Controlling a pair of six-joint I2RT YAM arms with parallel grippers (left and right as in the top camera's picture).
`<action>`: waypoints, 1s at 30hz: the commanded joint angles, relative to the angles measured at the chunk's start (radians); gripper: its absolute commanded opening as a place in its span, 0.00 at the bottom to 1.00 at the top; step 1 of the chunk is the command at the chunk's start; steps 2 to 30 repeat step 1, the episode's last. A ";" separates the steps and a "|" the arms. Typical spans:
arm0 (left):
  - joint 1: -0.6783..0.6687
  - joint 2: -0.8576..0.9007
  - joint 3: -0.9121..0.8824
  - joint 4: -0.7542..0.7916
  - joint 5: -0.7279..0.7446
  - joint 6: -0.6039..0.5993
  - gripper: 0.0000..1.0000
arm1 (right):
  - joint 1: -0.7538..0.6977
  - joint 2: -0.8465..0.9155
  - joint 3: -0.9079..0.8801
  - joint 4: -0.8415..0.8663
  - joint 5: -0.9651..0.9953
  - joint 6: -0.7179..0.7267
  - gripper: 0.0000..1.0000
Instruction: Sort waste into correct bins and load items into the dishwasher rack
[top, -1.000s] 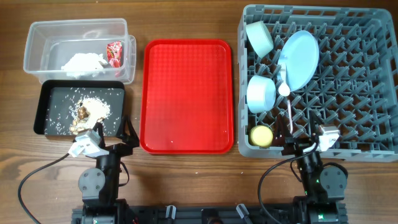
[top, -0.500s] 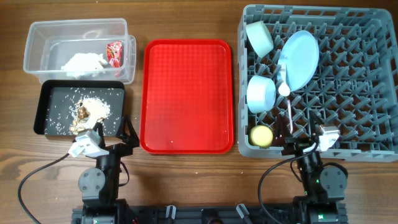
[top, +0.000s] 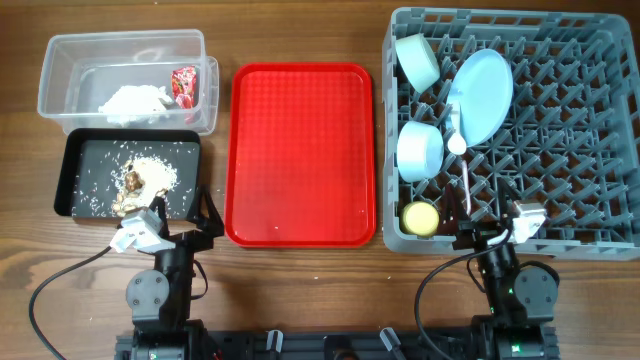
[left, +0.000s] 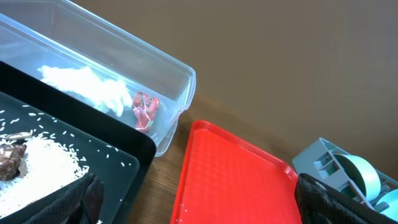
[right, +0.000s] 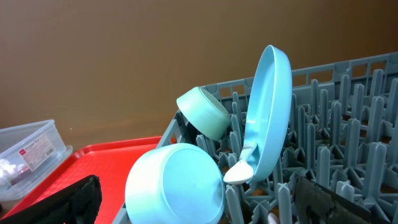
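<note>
The grey dishwasher rack (top: 560, 170) holds a light blue plate (top: 482, 92) on edge, two light blue bowls (top: 417, 60) (top: 420, 150), a yellow cup (top: 420, 217) and a white spoon (top: 457, 141). The fork I cannot make out. A crumpled napkin (top: 133, 100) and red wrapper (top: 185, 85) lie in the clear tub (top: 60, 50). Rice with brown scraps (top: 148, 174) lies in the black tray (top: 75, 160). My left gripper (top: 178, 212) hangs open just in front of the black tray. My right gripper (top: 495, 230) is open at the rack's front edge, its fingers (right: 339, 202) empty.
A large flat red tray (top: 302, 155) lies bare between the bins and the rack. Both arm bases stand at the table's front edge. Brown wood shows around everything.
</note>
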 joint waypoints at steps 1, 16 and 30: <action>0.008 -0.011 -0.004 -0.003 0.011 0.001 1.00 | -0.004 -0.013 -0.002 0.003 -0.009 0.009 1.00; 0.008 -0.011 -0.004 -0.003 0.011 0.001 1.00 | -0.004 -0.013 -0.002 0.003 -0.009 0.009 1.00; 0.008 -0.011 -0.004 -0.003 0.011 0.001 1.00 | -0.004 -0.013 -0.002 0.003 -0.009 0.009 1.00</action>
